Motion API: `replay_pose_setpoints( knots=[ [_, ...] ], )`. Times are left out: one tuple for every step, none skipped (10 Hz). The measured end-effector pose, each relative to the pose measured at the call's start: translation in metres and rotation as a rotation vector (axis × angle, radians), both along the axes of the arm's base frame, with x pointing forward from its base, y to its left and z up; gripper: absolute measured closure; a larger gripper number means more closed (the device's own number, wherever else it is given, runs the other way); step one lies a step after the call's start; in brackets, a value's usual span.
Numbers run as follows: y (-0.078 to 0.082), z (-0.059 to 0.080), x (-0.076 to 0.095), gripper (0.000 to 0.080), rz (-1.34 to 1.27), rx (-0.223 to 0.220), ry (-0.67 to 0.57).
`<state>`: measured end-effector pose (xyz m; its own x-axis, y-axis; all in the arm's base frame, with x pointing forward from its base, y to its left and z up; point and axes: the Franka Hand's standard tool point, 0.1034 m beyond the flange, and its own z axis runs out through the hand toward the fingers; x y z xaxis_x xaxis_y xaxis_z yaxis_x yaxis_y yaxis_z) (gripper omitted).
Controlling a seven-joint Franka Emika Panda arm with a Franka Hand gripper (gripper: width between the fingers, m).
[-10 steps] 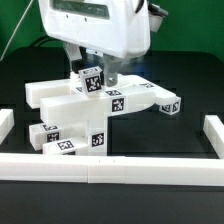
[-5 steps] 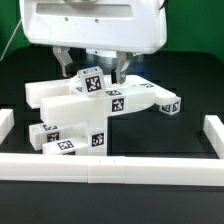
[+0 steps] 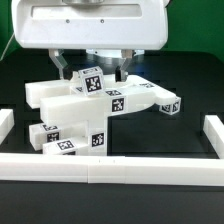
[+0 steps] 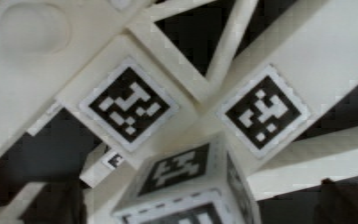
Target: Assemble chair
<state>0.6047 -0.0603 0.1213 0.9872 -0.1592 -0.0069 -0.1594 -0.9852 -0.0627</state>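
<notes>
The chair (image 3: 120, 100) is a cluster of white tagged parts on the black table. A flat panel (image 3: 55, 98) lies on the exterior view's left, a bar reaches right to a tagged end (image 3: 172, 105), and tagged blocks (image 3: 62, 141) sit in front. An upright tagged block (image 3: 92, 79) stands on top. My gripper (image 3: 93, 68) is open, with one finger (image 3: 65, 62) on each side of that block and not touching it. In the wrist view the block's tagged faces (image 4: 179, 175) fill the space between the dark fingers (image 4: 48, 196), gripper (image 4: 190, 203).
Long plain white rails border the work area: one along the front (image 3: 110, 171), a short one on the exterior view's left (image 3: 5, 124) and one on its right (image 3: 213, 130). The large white robot housing (image 3: 95, 25) hangs above the parts.
The wrist housing now spans more of the exterior view than a second ago. The fingers have stayed open on either side of the upright block. The parts have not moved.
</notes>
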Motion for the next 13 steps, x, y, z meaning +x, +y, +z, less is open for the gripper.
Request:
replay_pose_setpoints(
  knots=[
    [-0.0009,0.0,-0.0001,0.0151,0.103,-0.003,-0.006],
    [-0.0021,0.0,-0.0002,0.0151,0.149,-0.006,-0.008],
    [-0.0029,0.0,-0.0003,0.0151,0.164,-0.007,-0.008],
    [-0.003,0.0,-0.0004,0.027,0.164,-0.007,-0.008],
    [-0.0031,0.0,-0.0004,0.027,0.163,-0.007,-0.008],
    [-0.0031,0.0001,-0.0003,0.0458,0.163,-0.007,-0.008],
    [-0.0031,0.0001,-0.0003,0.0515,0.162,-0.007,-0.008],
    [-0.0031,0.0001,-0.0003,0.0515,0.141,-0.007,-0.007],
    [-0.0031,0.0001,-0.0003,0.0515,0.142,-0.007,-0.007],
    [-0.003,0.0001,-0.0003,0.0515,0.138,-0.007,-0.007],
    [-0.0026,0.0001,-0.0002,0.0515,0.029,-0.005,-0.001],
    [-0.0027,-0.0002,-0.0003,0.0515,-0.063,-0.003,0.005],
    [-0.0025,-0.0004,0.0005,0.0515,-0.214,0.0,0.012]
  ],
)
